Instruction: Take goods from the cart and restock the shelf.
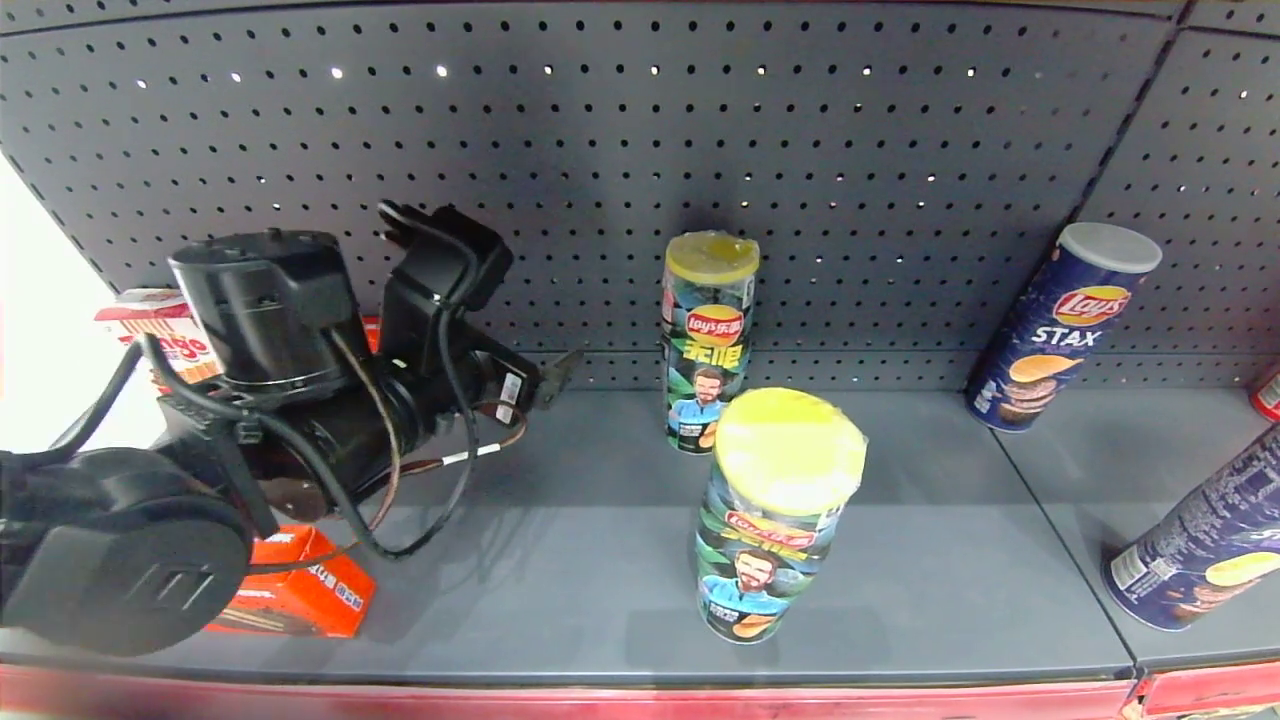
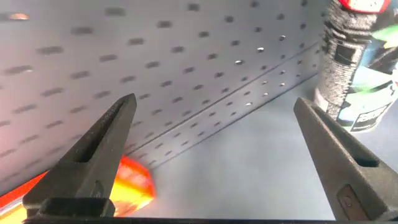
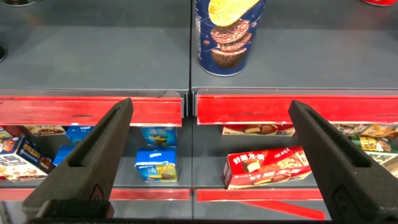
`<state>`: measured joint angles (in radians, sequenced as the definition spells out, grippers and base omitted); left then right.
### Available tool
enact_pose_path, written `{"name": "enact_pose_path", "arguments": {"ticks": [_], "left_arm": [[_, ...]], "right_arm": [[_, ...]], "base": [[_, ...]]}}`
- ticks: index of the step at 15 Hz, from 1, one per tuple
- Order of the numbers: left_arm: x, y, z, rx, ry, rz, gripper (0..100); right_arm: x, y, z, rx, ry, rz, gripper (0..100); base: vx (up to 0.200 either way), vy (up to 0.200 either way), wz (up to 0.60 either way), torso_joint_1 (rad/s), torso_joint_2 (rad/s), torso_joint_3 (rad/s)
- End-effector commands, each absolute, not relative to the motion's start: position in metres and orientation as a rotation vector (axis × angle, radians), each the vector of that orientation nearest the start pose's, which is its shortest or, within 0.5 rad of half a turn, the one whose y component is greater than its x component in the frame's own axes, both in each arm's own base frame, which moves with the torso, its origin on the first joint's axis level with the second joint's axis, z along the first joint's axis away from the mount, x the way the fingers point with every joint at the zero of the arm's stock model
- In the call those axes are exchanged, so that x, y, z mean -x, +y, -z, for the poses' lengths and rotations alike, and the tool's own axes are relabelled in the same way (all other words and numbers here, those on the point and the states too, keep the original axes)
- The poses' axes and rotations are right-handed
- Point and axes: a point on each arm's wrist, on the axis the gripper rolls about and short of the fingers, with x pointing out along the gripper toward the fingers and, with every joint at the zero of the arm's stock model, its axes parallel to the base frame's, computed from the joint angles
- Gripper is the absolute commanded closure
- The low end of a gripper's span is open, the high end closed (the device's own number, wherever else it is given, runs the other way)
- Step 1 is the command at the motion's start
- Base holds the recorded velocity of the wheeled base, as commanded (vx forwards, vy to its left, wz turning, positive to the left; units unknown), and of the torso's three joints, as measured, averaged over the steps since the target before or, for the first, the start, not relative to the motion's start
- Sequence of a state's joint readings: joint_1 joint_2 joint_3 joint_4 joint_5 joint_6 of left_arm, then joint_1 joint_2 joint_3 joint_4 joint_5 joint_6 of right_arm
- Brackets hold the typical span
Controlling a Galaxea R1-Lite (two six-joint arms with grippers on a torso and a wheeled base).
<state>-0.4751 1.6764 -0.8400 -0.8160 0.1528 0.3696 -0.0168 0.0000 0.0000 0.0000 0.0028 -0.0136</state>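
A dark grey perforated metal back panel (image 1: 800,150) stood behind a flat grey metal shelf board (image 1: 560,560), with bright spots in some of its upper holes. A red front strip (image 1: 640,702) edged the board. A thin seam (image 1: 1055,535) divided it from the neighbouring grey board (image 1: 1130,470) on the right.

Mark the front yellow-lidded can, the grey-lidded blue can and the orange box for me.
front yellow-lidded can (image 1: 765,560), head view, on its printed side wall.
grey-lidded blue can (image 1: 1058,335), head view, on its blue side wall.
orange box (image 1: 320,600), head view, on its front face.
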Motion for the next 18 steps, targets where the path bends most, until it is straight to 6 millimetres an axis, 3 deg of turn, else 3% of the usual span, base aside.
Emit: {"name": "enact_pose_path", "arguments": {"ticks": [1,3,8,9,10,11,14,18], "left_arm": [[-0.248,-0.123,-0.233,-0.354,-0.087,0.307,0],[-0.236,-0.116,-0.227,-0.355,-0.073,0.305,0],[-0.233,-0.109,-0.223,-0.351,-0.071,0.29,0],[-0.229,-0.107,-0.223,-0.332,-0.069,0.29,0],[-0.228,-0.106,-0.223,-0.329,-0.069,0.288,0],[-0.224,-0.104,-0.224,-0.328,-0.072,0.288,0],[-0.222,-0.103,-0.221,-0.329,-0.064,0.291,0],[-0.221,-0.103,-0.219,-0.331,-0.057,0.29,0]], "right_arm": [[0.023,0.0,-0.076,0.015,0.003,0.014,0],[0.023,0.0,-0.076,0.017,0.002,0.011,0],[0.023,-0.001,-0.077,0.009,-0.012,0.06,0],[0.031,-0.001,-0.129,-0.056,-0.133,0.056,0],[0.029,-0.001,-0.147,-0.09,-0.131,0.053,0],[0.013,-0.001,-0.188,-0.196,-0.092,0.011,0],[0.006,0.002,-0.21,-0.056,-0.079,-0.185,0],[-0.035,0.012,-0.244,-0.008,0.017,-0.445,0]], "base": [[0.0,0.0,0.0,0.0,0.0,0.0],[0.0,0.0,0.0,0.0,0.0,0.0],[0.0,0.0,0.0,0.0,0.0,0.0],[0.0,0.0,0.0,0.0,0.0,0.0],[0.0,0.0,0.0,0.0,0.0,0.0],[0.0,0.0,0.0,0.0,0.0,0.0],[0.0,0.0,0.0,0.0,0.0,0.0],[0.0,0.0,0.0,0.0,0.0,0.0]]}}
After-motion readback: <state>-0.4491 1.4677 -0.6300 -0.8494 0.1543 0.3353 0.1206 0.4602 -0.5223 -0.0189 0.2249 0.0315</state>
